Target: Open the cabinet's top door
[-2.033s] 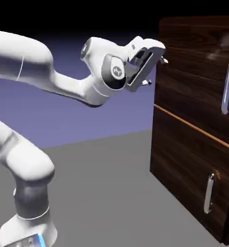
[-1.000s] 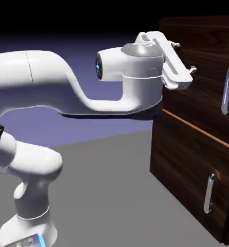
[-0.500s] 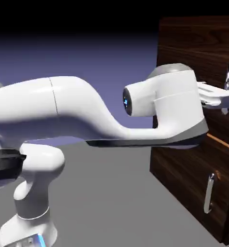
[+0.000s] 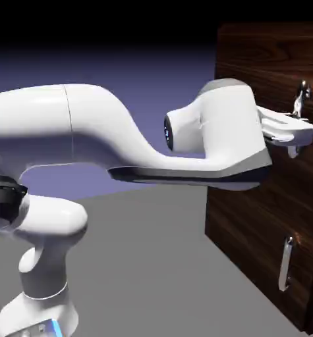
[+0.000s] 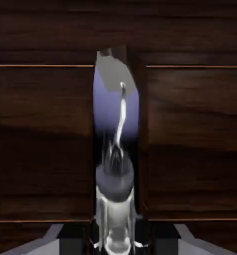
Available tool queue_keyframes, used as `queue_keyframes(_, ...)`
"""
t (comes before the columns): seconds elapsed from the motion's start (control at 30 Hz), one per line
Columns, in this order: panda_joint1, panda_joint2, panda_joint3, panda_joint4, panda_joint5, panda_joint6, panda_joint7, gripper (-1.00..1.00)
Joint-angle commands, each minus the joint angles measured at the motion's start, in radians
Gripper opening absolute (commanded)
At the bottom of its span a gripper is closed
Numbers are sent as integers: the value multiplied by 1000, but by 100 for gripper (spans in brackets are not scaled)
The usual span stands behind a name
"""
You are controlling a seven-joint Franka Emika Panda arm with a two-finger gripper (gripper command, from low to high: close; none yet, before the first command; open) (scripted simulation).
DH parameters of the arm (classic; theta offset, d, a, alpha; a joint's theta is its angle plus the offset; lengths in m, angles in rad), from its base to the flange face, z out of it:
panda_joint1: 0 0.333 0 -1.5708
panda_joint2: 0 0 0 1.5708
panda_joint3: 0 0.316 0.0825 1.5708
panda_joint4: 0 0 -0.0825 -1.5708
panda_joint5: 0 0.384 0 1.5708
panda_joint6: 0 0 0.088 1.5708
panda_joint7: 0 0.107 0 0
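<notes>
The pincer (image 4: 294, 139) is pressed together on the silver handle (image 5: 116, 199) of the top door (image 4: 251, 72), the bar filling the space between its tips. This door is the upper front panel of the dark wood cabinet (image 4: 251, 224), which stands on the grey tabletop (image 4: 145, 276) at the right of the exterior view.

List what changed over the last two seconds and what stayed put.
The arm swung toward the cabinet, and the gripper, open before, reached the top door's handle and shut on it. The cabinet's body and the lower handle stayed as they were; the top door is now slightly open.
</notes>
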Motion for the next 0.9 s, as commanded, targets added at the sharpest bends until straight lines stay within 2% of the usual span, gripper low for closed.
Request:
queue_keyframes(0.0,-36,7,26,-21,0,-8,17,-100)
queue_keyframes(0.43,-507,-18,374,-302,218,-112,-18,-100)
queue_keyframes(0.87,-978,-183,756,-556,583,-131,-150,-100)
